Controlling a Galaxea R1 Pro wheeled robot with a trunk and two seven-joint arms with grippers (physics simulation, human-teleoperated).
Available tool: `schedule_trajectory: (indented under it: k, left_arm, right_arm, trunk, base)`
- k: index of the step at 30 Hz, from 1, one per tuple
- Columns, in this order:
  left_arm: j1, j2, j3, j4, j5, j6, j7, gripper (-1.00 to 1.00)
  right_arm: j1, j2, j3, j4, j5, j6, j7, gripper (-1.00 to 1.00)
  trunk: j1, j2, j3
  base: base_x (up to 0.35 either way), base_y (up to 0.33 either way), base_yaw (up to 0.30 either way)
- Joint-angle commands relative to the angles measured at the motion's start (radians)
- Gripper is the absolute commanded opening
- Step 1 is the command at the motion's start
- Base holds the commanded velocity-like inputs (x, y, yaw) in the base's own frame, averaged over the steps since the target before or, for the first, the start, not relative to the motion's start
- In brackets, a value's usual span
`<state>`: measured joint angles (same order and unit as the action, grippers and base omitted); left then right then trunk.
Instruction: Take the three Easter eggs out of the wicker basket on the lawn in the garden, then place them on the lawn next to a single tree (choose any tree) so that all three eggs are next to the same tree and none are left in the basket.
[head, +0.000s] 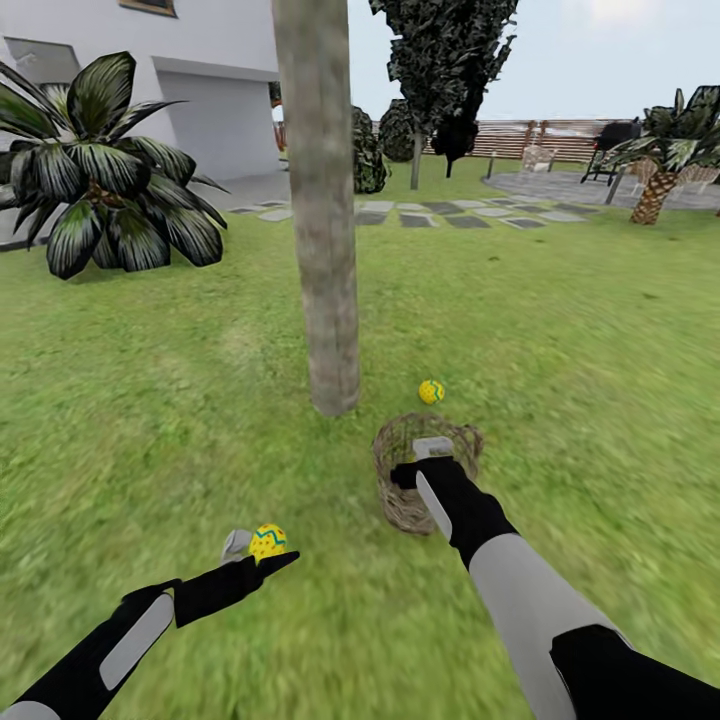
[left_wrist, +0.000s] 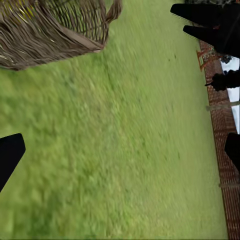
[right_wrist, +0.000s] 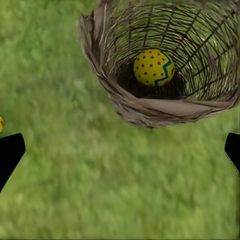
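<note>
- Right claw (head: 432, 447): lower centre of the head view, poised over the mouth of the wicker basket (head: 400, 500); in the right wrist view its 2 dark fingertips (right_wrist: 10, 155) sit at opposite frame edges, spread wide, grasping nothing.
- Left claw (head: 262, 553): lower left of the head view, at Easter egg no. 1 (head: 268, 541). Whether it is clenched on the egg or released, I cannot tell.
- Easter egg no. 2 (right_wrist: 153, 67): upper centre of the right wrist view, loose on the basket floor.
- Easter egg no. 3 (head: 431, 391): centre of the head view, on the lawn (head: 560, 330) just right of the tree (head: 322, 220) trunk base.
- Count: 3 eggs (1 in basket, 1 by the tree, 1 at the left claw); 1 basket; 1 bare-trunked tree; 2 claws.
- Handling, judged: eggs likely light, rigid, smooth and prone to roll; take across the widest middle, from above through the basket mouth. Basket likely light and may shift if nudged.
</note>
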<state>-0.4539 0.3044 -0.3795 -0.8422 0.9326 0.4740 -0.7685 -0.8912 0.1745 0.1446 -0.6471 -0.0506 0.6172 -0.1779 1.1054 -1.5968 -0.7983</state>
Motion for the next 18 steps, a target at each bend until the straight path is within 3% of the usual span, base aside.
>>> schedule_trajectory:
  k: [1,18]
  left_arm:
    - [0.0,0.0,0.0,0.0,0.0,0.0,0.0,1.0]
    - [0.0,-0.001,-0.001,0.0,-0.003,-0.001,0.0,1.0]
  right_arm:
    - [0.0,0.0,0.001,0.001,0.0,0.0,0.0,1.0]
    - [0.001,0.0,0.001,0.008,0.0,-0.003,0.0,1.0]
  trunk:
    - [0.0,0.0,0.0]
    - [0.0,0.0,0.0]
  base:
    - [0.186,-0.298,0.185]
    - [0.17,-0.304,0.184]
